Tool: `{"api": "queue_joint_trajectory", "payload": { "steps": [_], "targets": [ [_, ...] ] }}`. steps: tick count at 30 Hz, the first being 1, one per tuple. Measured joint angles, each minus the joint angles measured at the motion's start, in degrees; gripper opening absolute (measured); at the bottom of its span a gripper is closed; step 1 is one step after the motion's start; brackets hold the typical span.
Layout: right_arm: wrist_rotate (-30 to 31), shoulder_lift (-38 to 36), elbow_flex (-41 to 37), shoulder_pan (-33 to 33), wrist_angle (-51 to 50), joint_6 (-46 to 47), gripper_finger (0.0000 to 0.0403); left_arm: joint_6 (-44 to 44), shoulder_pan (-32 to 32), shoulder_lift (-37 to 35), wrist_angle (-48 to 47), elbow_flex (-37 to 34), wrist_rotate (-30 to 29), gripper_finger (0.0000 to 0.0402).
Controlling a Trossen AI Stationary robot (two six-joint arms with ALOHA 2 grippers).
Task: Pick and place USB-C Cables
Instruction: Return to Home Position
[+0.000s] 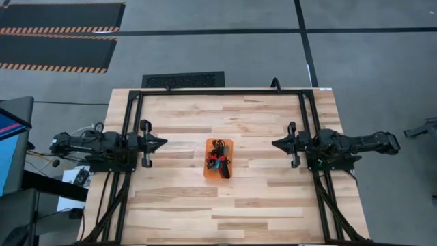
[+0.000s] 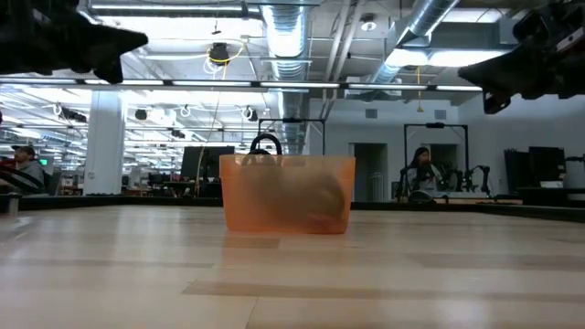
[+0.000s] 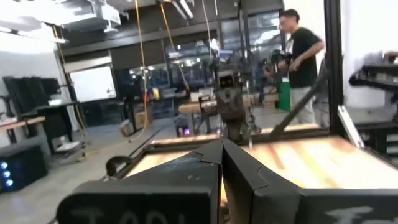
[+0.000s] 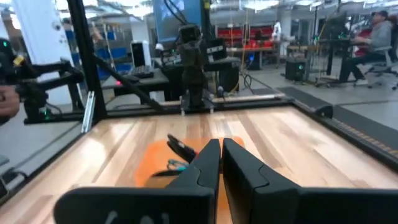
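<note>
Thin cables (image 1: 218, 162) lie tangled in the see-through orange plastic bin (image 1: 208, 173) on the wooden bench (image 1: 273, 205). The left gripper (image 1: 164, 143) and right gripper (image 1: 274, 143) hang at the sides, the left's pointy fingers pressed together, the right's slightly open.

USB-C Cables (image 2: 315, 199) just a blur thru orange bin (image 2: 241, 210) wall, indiv. colours untellable

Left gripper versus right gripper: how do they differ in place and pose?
The left gripper hangs over the table's left side, tip toward the orange bin; the right gripper hangs over its right side, facing the opposite way. The right gripper's wrist view shows the bin; the left gripper's does not. The left is shut, the right slightly open; both are empty, raised, apart from the bin and USB-C cables.
</note>
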Motion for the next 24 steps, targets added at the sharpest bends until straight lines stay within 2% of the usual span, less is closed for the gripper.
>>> {"api": "queue_joint_trajectory", "payload": {
  "steps": [3,6,12,17,24],
  "targets": [
    [0.8,0.0,0.0,-0.2,-1.7,0.2,0.0044,0.2,0.2,-1.6,-5.3,0.0,-0.2,0.0002],
    [0.8,0.1,0.0,-0.5,-3.3,0.1,0.0044,1.4,0.4,-0.9,-2.8,-0.8,0.4,0.0002],
    [0.8,0.1,0.1,-0.5,-8.3,0.1,0.0044,7.9,1.7,-0.8,-3.7,-0.8,0.9,0.0002],
    [0.8,0.1,0.2,-0.5,-10.1,0.1,0.0045,7.4,2.0,-0.7,-6.1,-0.8,0.8,0.0002],
    [0.8,0.1,0.2,-0.5,-10.3,0.1,0.0044,5.0,2.0,-0.6,-9.2,-0.4,-5.4,0.0002]
  ]
}}
